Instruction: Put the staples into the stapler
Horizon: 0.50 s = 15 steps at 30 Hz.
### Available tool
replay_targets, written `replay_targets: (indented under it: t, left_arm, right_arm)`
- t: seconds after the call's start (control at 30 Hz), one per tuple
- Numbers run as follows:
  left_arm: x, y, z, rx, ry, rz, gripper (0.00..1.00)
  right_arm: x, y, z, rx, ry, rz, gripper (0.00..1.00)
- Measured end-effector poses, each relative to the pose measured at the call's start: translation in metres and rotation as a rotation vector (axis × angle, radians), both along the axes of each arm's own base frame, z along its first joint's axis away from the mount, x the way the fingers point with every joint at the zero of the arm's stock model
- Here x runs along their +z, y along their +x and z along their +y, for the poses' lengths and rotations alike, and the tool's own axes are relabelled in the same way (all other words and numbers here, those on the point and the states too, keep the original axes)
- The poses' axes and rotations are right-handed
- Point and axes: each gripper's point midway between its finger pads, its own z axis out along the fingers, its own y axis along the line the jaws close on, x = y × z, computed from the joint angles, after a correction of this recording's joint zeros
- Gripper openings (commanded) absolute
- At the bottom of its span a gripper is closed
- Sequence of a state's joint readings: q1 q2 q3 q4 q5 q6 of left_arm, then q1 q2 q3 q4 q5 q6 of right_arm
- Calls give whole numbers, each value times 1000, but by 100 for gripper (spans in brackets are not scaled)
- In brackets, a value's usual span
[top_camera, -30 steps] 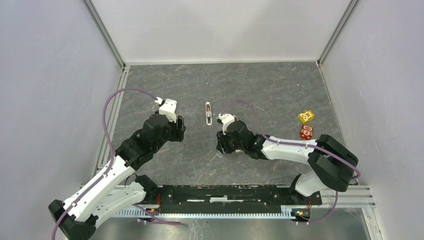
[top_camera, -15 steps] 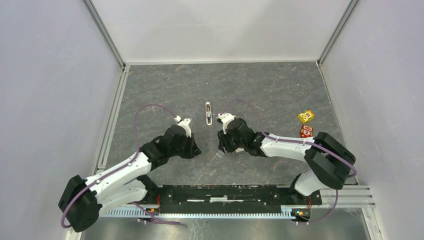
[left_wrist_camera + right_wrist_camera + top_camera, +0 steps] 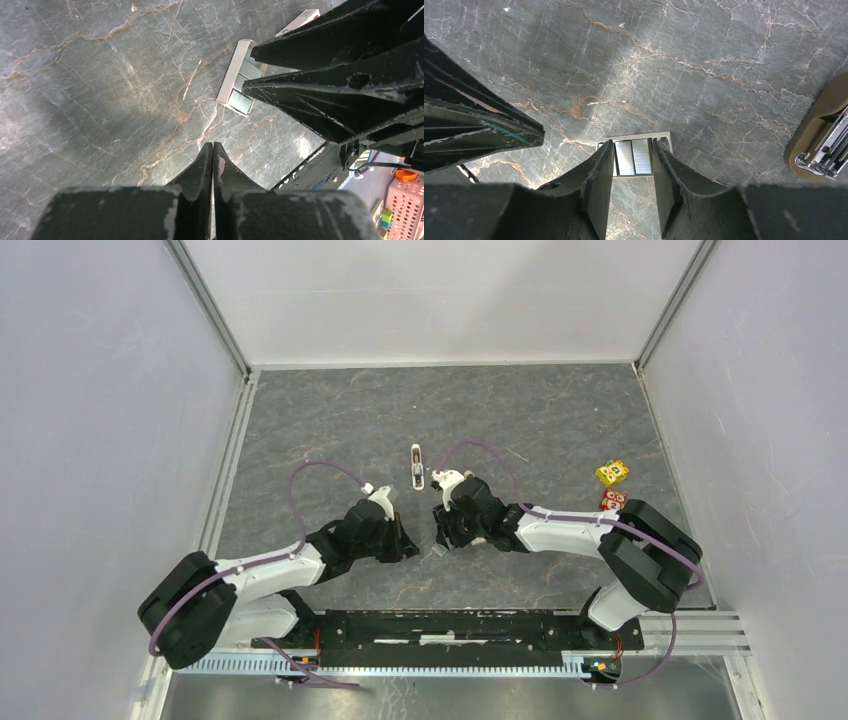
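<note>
The staples (image 3: 633, 156), short silvery metal strips lying side by side, sit in a small open whitish box (image 3: 636, 135) on the grey marbled desk (image 3: 704, 75). The right arm's fingers (image 3: 606, 152) stand partly apart astride them, tips down at the box, though we cannot tell whether they actually pinch anything. Near the box we see the left arm's fingers (image 3: 212, 152) clenched together on nothing. Farther back the tan stapler (image 3: 417, 466) lies open, and well off to the right are a yellow cartoon-face cube (image 3: 612, 472) and a red cartoon-face cube (image 3: 612, 501).
</note>
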<state>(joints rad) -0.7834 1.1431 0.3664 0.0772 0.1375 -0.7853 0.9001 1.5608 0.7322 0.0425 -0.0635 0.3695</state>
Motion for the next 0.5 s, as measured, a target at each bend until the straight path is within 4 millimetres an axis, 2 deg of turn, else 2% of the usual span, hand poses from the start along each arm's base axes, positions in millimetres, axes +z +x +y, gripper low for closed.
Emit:
replay_targets:
  t: [0.2,0.5]
  left_arm:
    - [-8,2,-11,-2,-17,15,6]
    - [-25,-7,-18,-26,8,55,5]
  right_arm:
    - [-1,0,-1,-2,-4,2,41]
    - [-2,-1,-2,-4,-5,6,42]
